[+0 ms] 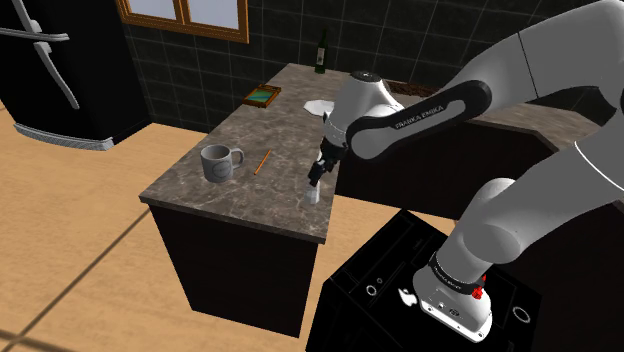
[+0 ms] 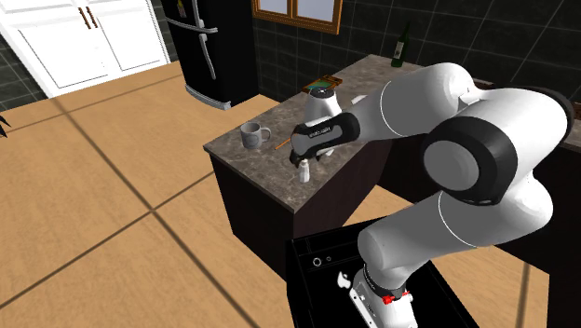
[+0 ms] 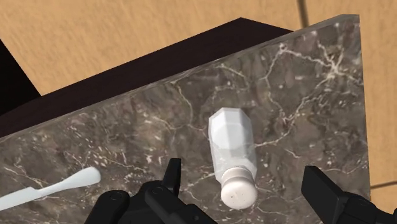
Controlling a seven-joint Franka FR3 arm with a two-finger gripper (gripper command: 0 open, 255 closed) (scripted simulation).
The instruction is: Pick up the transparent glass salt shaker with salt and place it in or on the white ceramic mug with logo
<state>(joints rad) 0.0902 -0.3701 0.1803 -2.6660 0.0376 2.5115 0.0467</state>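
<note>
My gripper (image 3: 243, 173) hangs open above the salt shaker (image 3: 233, 156). The shaker stands upright near the counter's (image 3: 114, 140) edge, its cap pointing up between my two fingers and touching neither. The mug (image 1: 218, 162) sits well apart along the counter.

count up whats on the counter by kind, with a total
mug: 1
salt shaker: 1
bottle: 1
brown-rimmed tray: 1
thin orange stick: 1
white item beside the arm, kind unclear: 1
white knife-like utensil: 1
Total: at least 7
</note>
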